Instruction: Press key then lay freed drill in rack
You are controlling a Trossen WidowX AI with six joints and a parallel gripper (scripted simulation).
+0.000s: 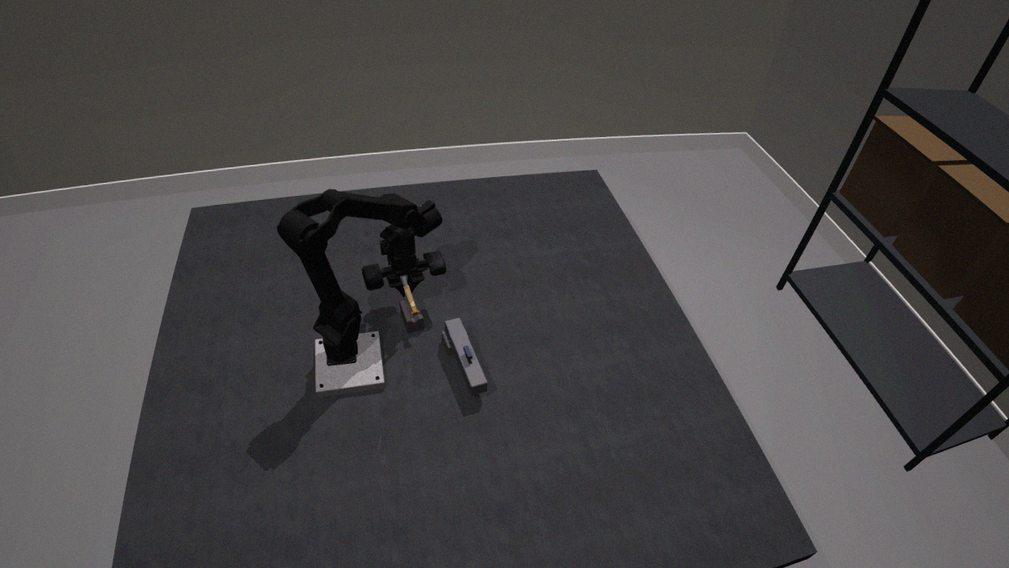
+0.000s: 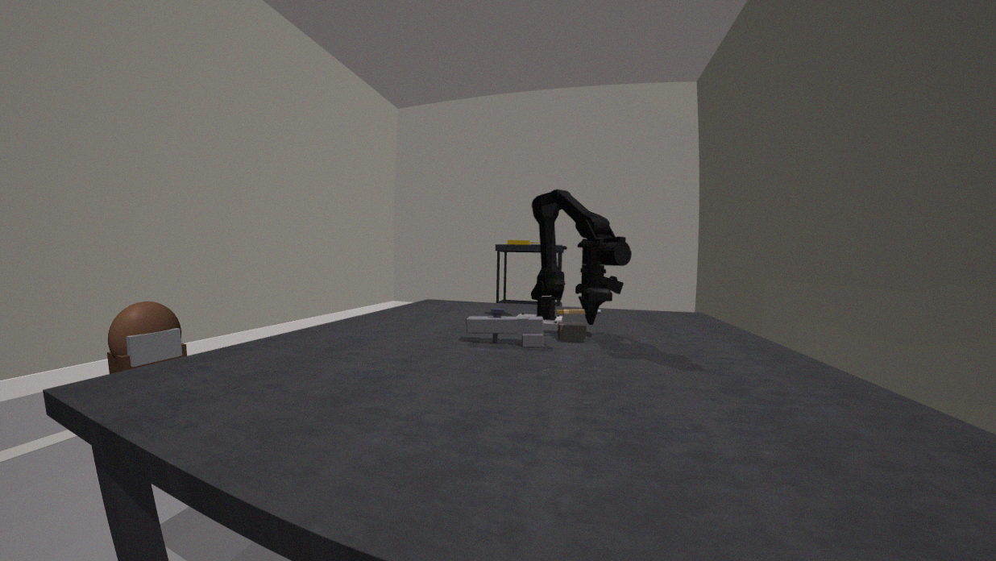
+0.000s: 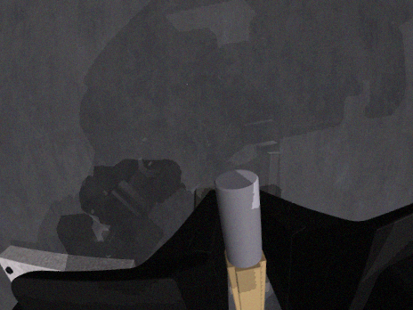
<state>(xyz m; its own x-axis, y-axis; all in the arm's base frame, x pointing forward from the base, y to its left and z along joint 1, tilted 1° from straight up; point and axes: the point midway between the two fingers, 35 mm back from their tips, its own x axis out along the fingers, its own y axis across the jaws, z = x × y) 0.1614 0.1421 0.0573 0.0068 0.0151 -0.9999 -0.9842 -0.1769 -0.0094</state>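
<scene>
My gripper (image 1: 406,286) (image 2: 591,321) (image 3: 229,195) points down and is shut on the drill (image 1: 410,296) (image 2: 570,311) (image 3: 240,223), a grey round shank with a yellow body. The drill is out of the long grey block (image 1: 460,347) (image 2: 503,324) and is held roughly level. Its yellow end is over the small brown rack (image 1: 407,317) (image 2: 572,332), slightly above it in the exterior view; contact cannot be told. The blue key (image 1: 468,352) (image 2: 496,311) stands in the block, its stem showing underneath. The jaws hide part of the drill, and the rack is mostly hidden in the wrist view.
The arm's pale base plate (image 1: 366,377) (image 3: 36,259) is close to the rack, and the grey block lies on its other side. All stand on the dark table (image 1: 564,458) (image 2: 557,432). A shelf unit (image 1: 882,339) with brown boxes stands beyond the table.
</scene>
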